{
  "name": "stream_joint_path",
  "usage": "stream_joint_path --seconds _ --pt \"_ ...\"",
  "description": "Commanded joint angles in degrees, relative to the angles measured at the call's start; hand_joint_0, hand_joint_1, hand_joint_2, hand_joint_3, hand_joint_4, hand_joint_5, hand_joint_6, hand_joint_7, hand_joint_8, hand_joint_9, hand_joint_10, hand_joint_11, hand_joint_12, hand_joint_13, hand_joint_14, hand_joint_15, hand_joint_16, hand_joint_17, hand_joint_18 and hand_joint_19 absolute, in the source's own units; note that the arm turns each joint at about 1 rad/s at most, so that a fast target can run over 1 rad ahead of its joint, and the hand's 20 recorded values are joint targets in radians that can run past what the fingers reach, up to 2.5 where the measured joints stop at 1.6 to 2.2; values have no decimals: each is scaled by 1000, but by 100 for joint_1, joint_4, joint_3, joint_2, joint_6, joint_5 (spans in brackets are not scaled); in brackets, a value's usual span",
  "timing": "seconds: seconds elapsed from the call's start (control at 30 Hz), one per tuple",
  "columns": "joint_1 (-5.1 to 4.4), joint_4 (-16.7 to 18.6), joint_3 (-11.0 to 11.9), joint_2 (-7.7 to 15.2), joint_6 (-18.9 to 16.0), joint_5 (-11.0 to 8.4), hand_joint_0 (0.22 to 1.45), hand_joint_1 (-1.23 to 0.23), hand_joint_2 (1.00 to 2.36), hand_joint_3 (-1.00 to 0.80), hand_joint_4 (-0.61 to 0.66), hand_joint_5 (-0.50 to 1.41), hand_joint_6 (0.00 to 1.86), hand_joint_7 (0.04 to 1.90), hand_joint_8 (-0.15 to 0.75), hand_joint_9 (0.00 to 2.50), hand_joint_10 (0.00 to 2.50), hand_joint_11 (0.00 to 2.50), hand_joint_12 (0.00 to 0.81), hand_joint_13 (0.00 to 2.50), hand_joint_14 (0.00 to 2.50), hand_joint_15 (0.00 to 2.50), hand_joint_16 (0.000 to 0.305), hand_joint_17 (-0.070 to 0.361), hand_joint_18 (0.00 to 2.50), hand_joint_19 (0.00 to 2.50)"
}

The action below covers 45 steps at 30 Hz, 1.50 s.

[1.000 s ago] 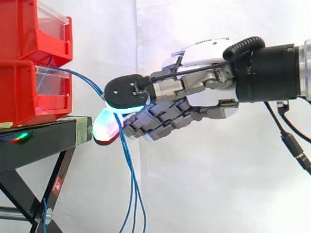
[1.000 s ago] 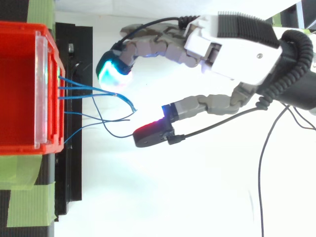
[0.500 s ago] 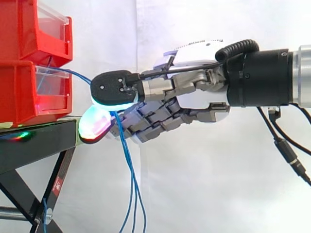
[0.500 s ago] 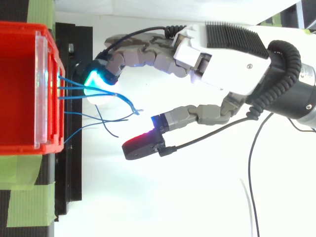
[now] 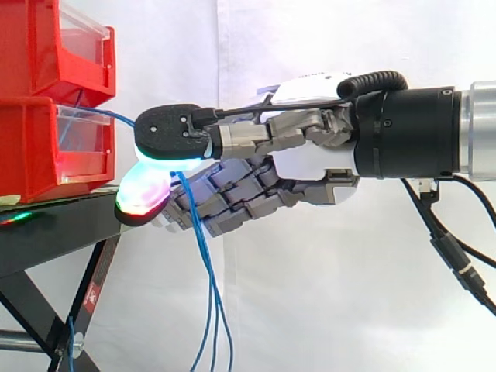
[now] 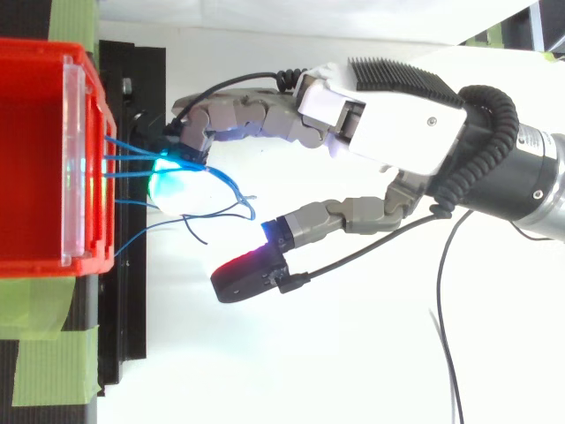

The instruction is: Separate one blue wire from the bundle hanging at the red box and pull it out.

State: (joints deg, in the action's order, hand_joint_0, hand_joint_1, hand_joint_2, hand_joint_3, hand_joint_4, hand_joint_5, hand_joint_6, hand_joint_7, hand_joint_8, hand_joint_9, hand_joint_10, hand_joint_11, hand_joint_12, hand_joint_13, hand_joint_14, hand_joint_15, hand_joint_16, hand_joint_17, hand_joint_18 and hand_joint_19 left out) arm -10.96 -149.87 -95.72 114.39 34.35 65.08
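Several blue wires [image 5: 206, 310] come out of the front of the lower red box [image 5: 31, 147] and hang down in a loose bundle. From above, the blue wires [image 6: 132, 156] fan out from the red box [image 6: 35, 159] over the stand's edge. My hand [image 5: 310, 167] reaches in from the right at wire height. One fingertip [image 6: 172, 181] glows cyan among the upper wires, close to the box front. The thumb pad [image 6: 247, 274] stands well apart from it, with the lower wire ends lying in between. My hand [image 6: 388, 132] is open, and nothing is pinched.
A second red bin [image 5: 46, 46] is stacked on the lower one. Both rest on a black stand [image 5: 54, 232] with crossed legs. Green tape [image 6: 40, 371] holds the stand's top near the box. A white curtain hangs behind.
My hand has moved left toward the red box over the last second. Its glowing fingertip went from beside the wires into the upper ones near the box front, pushing them aside.
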Motion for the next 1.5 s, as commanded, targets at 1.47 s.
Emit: stream_joint_path --seconds 1.47 --pt "58 -16 1 -4 -1009 -206 574 -668 1007 -419 296 -140 502 1126 324 569 7 252 412 416 8 257 58 130 395 185"
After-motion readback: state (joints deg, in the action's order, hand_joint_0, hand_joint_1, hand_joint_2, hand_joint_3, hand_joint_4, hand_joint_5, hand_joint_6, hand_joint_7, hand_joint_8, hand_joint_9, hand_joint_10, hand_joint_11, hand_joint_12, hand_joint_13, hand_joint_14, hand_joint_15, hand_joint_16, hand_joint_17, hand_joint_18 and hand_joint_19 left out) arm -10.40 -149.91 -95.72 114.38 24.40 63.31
